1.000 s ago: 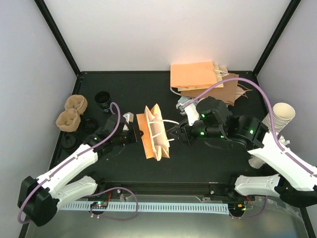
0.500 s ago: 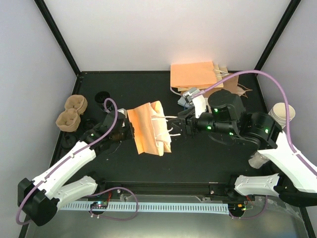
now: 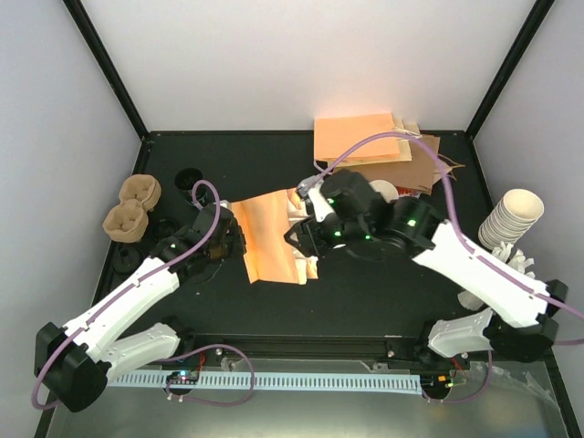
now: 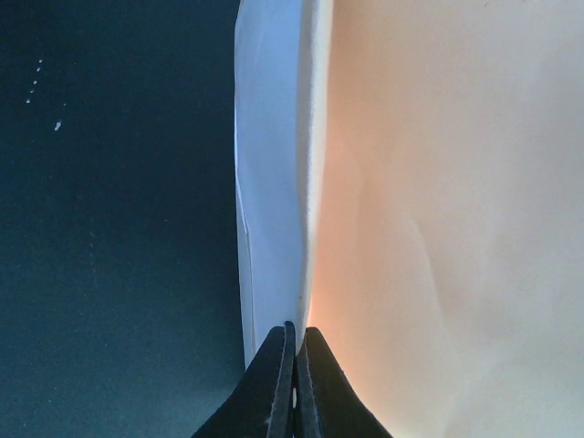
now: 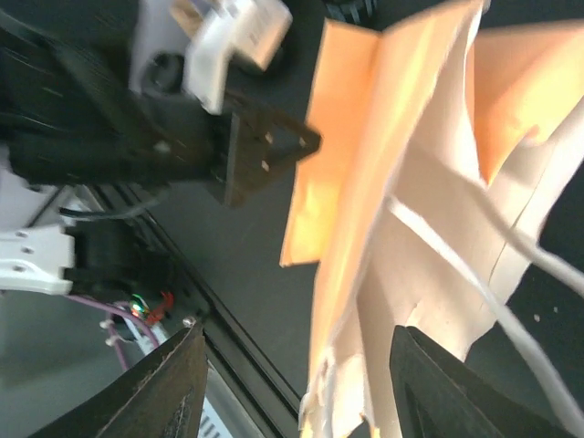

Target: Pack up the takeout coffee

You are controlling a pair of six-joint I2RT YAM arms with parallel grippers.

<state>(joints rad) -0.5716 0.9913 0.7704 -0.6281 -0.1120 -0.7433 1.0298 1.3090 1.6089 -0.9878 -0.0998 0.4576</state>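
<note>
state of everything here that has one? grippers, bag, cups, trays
left gripper: shut on the orange paper bag's edge
right gripper: open, at the bag's mouth, gripping nothing
orange paper bag: partly spread open, white inside showing
spare bags: folded flat, piled at the back
lidless cups: nested in a stack
pulp carriers: no cups in them

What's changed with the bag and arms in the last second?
The bag, edge-on before, now shows its broad orange side upward. The right fingers, open, moved in leftward and now straddle the bag's mouth edge. The left fingers stay pinched on the bag's edge. Carriers, cup stack and spare bags are unmoved.
</note>
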